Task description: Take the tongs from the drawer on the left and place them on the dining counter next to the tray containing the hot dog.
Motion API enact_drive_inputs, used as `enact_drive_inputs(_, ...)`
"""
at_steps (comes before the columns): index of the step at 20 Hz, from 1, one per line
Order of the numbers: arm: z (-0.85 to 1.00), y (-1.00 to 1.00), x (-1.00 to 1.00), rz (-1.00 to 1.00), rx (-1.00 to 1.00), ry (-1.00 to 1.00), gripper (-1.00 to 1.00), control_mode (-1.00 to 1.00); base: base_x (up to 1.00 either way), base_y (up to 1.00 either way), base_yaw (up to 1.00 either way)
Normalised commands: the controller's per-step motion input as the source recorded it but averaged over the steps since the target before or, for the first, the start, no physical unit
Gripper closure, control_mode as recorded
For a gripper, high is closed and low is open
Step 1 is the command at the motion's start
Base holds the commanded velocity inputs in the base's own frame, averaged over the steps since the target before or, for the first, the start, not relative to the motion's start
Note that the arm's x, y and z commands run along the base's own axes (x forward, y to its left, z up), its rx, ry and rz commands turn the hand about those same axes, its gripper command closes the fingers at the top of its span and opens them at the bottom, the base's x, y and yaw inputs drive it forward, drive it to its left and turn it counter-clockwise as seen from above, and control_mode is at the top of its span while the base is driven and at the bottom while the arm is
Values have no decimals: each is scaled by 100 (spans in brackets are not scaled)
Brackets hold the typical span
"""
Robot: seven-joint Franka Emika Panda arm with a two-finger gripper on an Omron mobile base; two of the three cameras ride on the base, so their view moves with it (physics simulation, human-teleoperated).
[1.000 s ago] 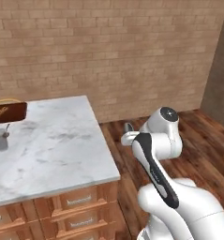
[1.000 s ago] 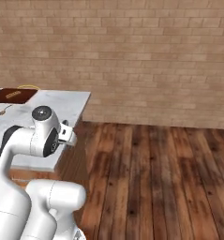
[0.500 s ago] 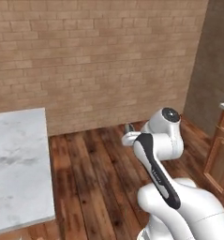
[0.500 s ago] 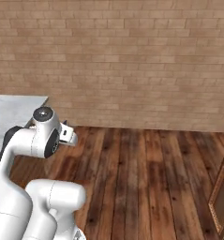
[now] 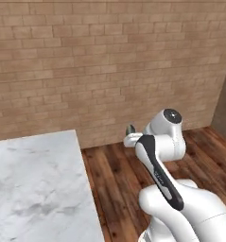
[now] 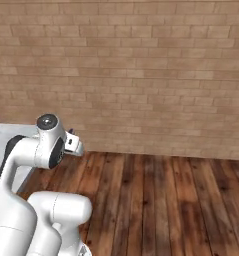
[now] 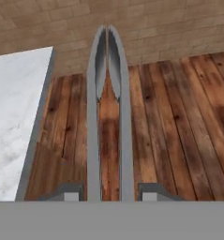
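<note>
Grey metal tongs [image 7: 93, 122] run up the middle of the hand view, their two arms almost together at the tip. My gripper [image 7: 109, 192] is shut on them near their base, one finger tip [image 7: 69, 190] on each side. The tongs hang over the wooden floor, just right of the dining counter [image 7: 15, 108], a white marble slab with grey veining. The counter [image 5: 34, 189] lies to the left of the folded arm, and its corner [image 6: 6, 145] shows behind the arm's elbow. The hand [image 5: 131, 137] is held close to the arm. The drawer, tray and hot dog are out of view.
A brick wall [image 5: 109, 61] closes the back of the room. A dark wooden plank floor [image 6: 161, 200] spreads out to the right of the counter. A darker wall edge [image 5: 225, 104] stands at the far right.
The whole picture has shifted, so the base has moved: the counter slid out to the left, then came back. The tray has left the view. The arm's pose and its hold are unchanged.
</note>
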Motion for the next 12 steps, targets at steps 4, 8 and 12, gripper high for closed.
enact_drive_inputs(4, 0, 0, 0, 0, 0, 0, 100, 100, 100, -46, 22)
enact_drive_inputs(8, 0, 0, 0, 0, 0, 0, 100, 100, 100, -100, 0)
enact_drive_inputs(12, 0, 0, 0, 0, 0, 0, 100, 100, 100, -86, 18)
